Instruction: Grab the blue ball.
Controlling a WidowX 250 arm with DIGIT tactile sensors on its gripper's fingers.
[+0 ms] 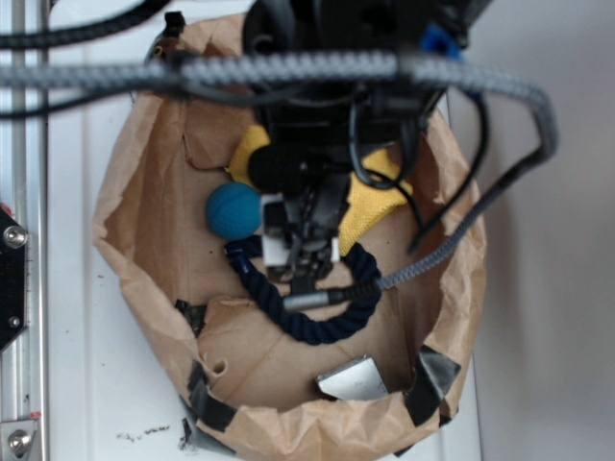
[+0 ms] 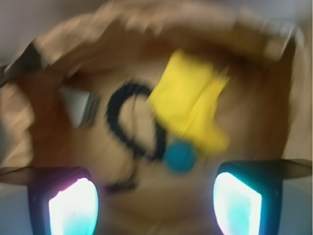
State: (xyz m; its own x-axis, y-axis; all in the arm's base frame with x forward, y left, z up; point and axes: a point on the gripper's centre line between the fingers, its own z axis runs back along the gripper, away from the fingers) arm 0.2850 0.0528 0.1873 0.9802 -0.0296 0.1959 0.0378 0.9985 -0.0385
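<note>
The blue ball (image 1: 233,210) (image 2: 180,155) is a small teal-blue ball lying on the brown paper floor of the bag, between the yellow cloth (image 1: 370,197) (image 2: 193,105) and the dark navy rope ring (image 1: 312,298) (image 2: 129,122). My gripper (image 1: 306,252) (image 2: 155,203) hangs above the bag, just right of the ball in the exterior view. It is open, with nothing between its two glowing fingertips (image 2: 73,208). In the blurred wrist view the ball lies ahead of the jaws, a little right of centre.
The brown paper bag's rolled rim (image 1: 125,240) rings everything, with black tape patches at the front (image 1: 437,379). A grey metal piece (image 1: 354,379) (image 2: 78,105) lies near the front rim. Cables (image 1: 288,69) cross overhead. A metal rail (image 1: 21,240) runs along the left.
</note>
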